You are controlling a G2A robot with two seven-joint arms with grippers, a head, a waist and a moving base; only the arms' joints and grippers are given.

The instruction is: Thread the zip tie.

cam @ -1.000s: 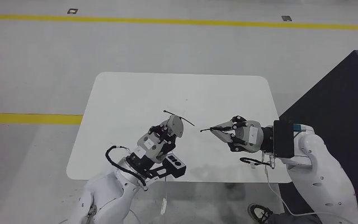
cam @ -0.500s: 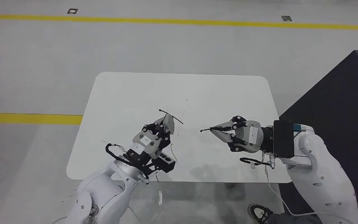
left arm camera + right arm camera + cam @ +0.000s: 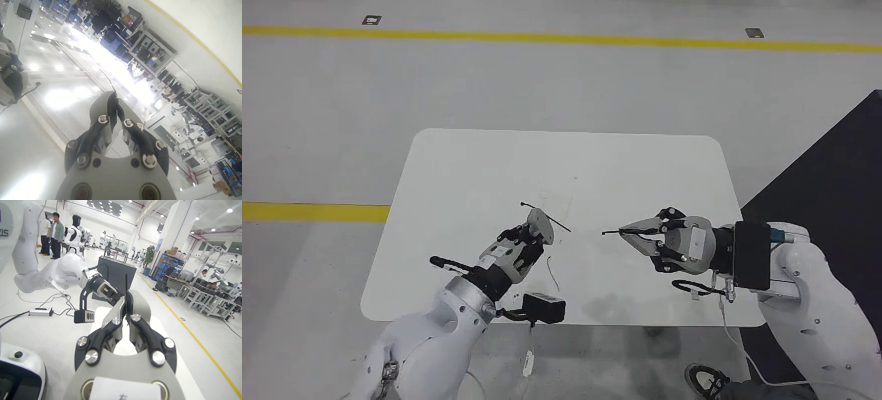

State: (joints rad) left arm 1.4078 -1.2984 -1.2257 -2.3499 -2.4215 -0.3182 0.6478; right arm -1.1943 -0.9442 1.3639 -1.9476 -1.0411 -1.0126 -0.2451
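Top view sets the left gripper [image 3: 538, 226], rounded grey metal fingers on black links, over the middle of the white, round-cornered tabletop [image 3: 642, 160], toward its near edge. It is clamped on a thin black plastic zip tie strip [image 3: 548, 218] that juts out on both sides of the fingertips. The right gripper [image 3: 640, 232], of the same build, sits nearer the tabletop's right edge. It is pinched on a second thin black strip [image 3: 617, 232], whose free end points toward the left gripper.

The two ends are near each other but apart, so threading looks not yet done: both pieces are in hand, and alignment and insertion remain. Whether they belong to one tie cannot be told.

Left wrist view shows a small knob [image 3: 38, 83] at the second strip's tip, probably the locking head. The pads [image 3: 129, 303] are black and ribbed, and the strips are slender and slightly bowed.
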